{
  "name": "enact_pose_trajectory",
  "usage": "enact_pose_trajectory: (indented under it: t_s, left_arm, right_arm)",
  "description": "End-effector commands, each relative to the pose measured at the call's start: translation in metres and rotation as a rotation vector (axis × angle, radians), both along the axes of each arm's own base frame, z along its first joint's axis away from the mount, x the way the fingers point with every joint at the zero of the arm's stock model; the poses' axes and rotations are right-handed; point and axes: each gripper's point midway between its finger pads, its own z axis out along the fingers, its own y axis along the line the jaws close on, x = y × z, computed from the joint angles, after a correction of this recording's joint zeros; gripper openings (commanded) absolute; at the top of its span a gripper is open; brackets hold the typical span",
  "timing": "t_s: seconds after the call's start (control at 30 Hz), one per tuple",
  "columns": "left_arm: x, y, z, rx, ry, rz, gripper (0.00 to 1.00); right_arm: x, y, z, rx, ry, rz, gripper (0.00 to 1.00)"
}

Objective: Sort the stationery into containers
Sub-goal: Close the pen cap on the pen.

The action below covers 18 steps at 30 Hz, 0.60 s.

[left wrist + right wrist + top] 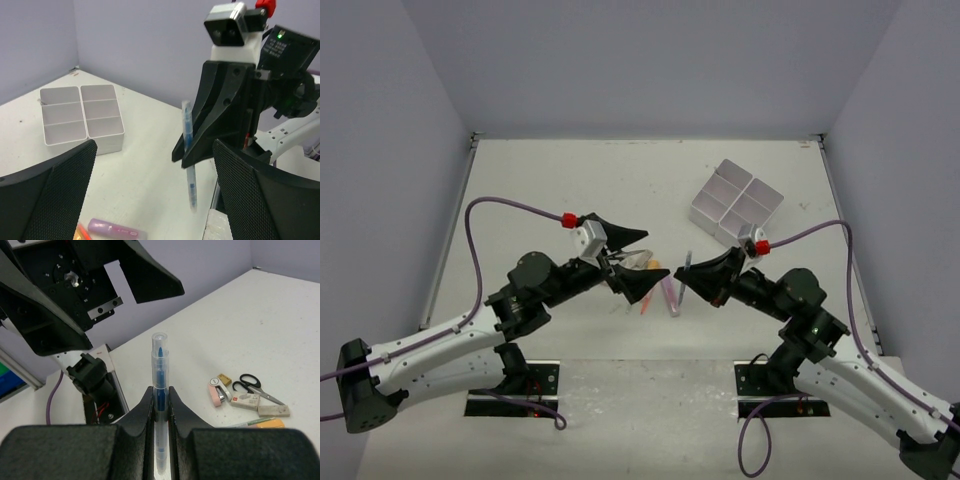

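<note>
Right gripper (160, 392) is pinching a light, stiff, probably slick pen (159, 362) mid-barrel, top sticking past the jaws; left gripper (152, 165) is gaping wide, empty.

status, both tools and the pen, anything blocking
Left tool open, empty. Right tool shut on blue pen, pen upright. White divided box back right, looks empty. Left tool close, facing the pen.
</note>
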Motion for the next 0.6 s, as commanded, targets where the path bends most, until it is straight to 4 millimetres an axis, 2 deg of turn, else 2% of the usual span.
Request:
enact_pose_trajectory:
  t_s: [0.0, 0.17, 0.23, 0.27, 0.33, 0.43, 0.57]
  left_arm:
    - [-0.005, 0.007, -0.011, 0.008, 0.026, -0.006, 1.00]
    - [-0.058, -0.012, -0.027, 0.025, -0.014, -0.326, 1.00]
    - [-0.088, -0.016, -0.025, -0.013, -0.042, -0.508, 1.00]
    - [-0.089, -0.018, -0.025, -0.028, -0.056, -0.519, 0.99]
    - [-0.103, -0.022, -0.027, -0.037, -0.051, -0.619, 0.94]
    - [-0.100, -0.031, -0.030, -0.023, -0.053, -0.634, 0.88]
    - [-0.094, -0.038, -0.030, -0.016, -0.056, -0.621, 0.88]
  right_arm:
    - [0.001, -0.014, 0.046, 0.055, -0.089, -0.063, 0.00]
    - [-0.009, -0.020, 0.073, 0.083, -0.146, -0.041, 0.00]
    - [-0.019, -0.017, 0.079, 0.083, -0.169, 0.013, 0.00]
    - [-0.023, -0.015, 0.080, 0.081, -0.175, 0.043, 0.00]
    - [-0.031, -0.010, 0.084, 0.082, -0.199, 0.097, 0.00]
    - [-0.038, -0.009, 0.091, 0.102, -0.202, 0.133, 0.00]
    - [-0.051, -0.011, 0.101, 0.130, -0.220, 0.186, 0.00]
